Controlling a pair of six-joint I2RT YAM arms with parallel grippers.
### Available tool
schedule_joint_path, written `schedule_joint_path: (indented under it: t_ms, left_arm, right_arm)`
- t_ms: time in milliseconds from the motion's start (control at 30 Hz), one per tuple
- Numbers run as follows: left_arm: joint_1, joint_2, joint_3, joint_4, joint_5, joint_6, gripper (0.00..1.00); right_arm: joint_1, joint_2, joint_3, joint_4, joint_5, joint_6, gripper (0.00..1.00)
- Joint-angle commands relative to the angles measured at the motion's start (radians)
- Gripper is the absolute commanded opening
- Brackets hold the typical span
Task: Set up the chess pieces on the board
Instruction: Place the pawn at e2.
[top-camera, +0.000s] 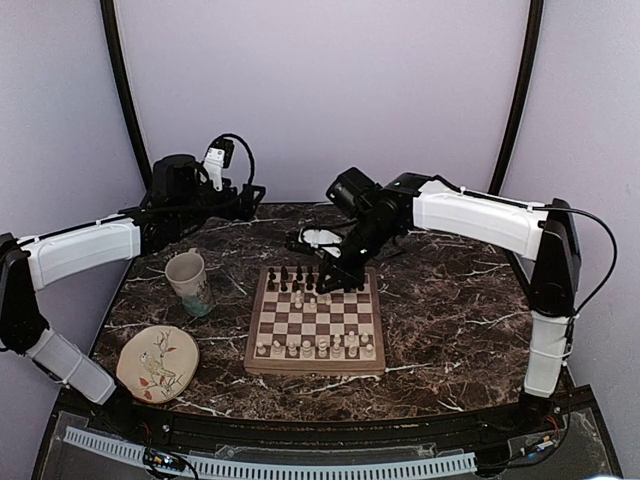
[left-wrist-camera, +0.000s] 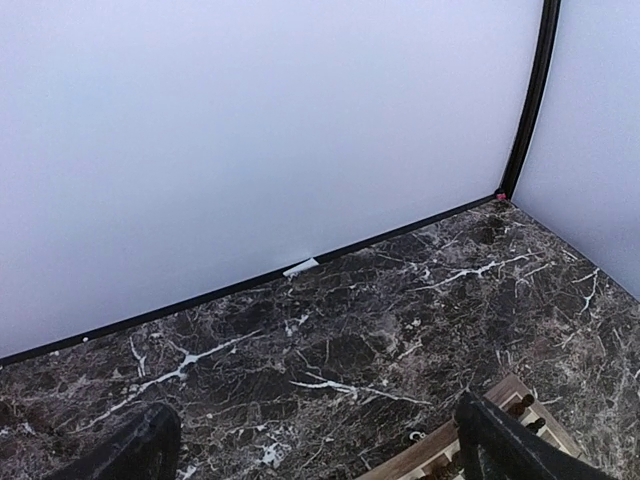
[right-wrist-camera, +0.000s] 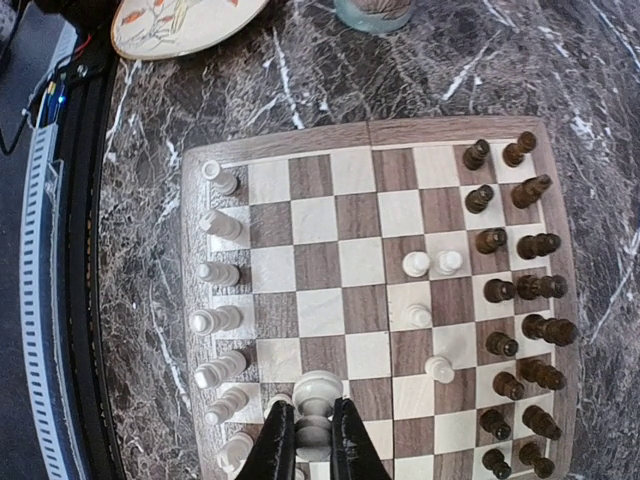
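The wooden chessboard (top-camera: 316, 322) lies mid-table and fills the right wrist view (right-wrist-camera: 340, 300). Dark pieces (right-wrist-camera: 520, 290) stand in two rows on its far side, also in the top view (top-camera: 290, 274). Cream pieces (right-wrist-camera: 215, 320) line the near row, with several loose cream pawns (right-wrist-camera: 430, 265) mid-board. My right gripper (right-wrist-camera: 312, 440) is shut on a cream pawn (right-wrist-camera: 317, 405), held above the board; in the top view it (top-camera: 335, 272) hangs over the far side. My left gripper (left-wrist-camera: 310, 440) is open and empty over bare marble, left of the board's far corner (left-wrist-camera: 505, 400).
A white mug (top-camera: 187, 279) stands left of the board. A round beige bird-patterned plate (top-camera: 158, 362) lies at the front left, also in the right wrist view (right-wrist-camera: 180, 25). Purple walls close the back and sides.
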Motion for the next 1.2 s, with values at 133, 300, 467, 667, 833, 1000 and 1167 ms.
schedule_joint_path:
  t_ms: [133,300,467,667,833,1000,1167]
  left_arm:
    - [0.026,-0.123,-0.162,0.095,0.089,-0.043,0.98]
    - [0.027,-0.111,-0.132,0.034,0.138,-0.016,0.89]
    - [0.026,-0.092,-0.11,-0.001,0.139,-0.015,0.84]
    - [0.026,-0.114,-0.13,0.018,0.106,-0.005,0.84]
    - [0.026,-0.11,-0.131,0.018,0.112,-0.007,0.84]
    - [0.024,-0.105,-0.131,0.017,0.114,-0.008,0.83]
    - [0.025,-0.102,-0.131,0.017,0.115,-0.008,0.83]
  right_arm:
    - [0.074,0.116,0.053,-0.099,0.144,-0.085,0.09]
    - [0.098,0.164,0.061,-0.115,0.167,-0.09,0.09]
    - [0.11,0.204,0.075,-0.135,0.154,-0.09,0.09]
    - [0.117,0.229,0.078,-0.142,0.141,-0.092,0.1]
    - [0.121,0.24,0.077,-0.143,0.135,-0.094,0.11]
    - [0.127,0.249,0.071,-0.145,0.13,-0.098,0.11]
    - [0.132,0.254,0.063,-0.15,0.132,-0.103,0.12]
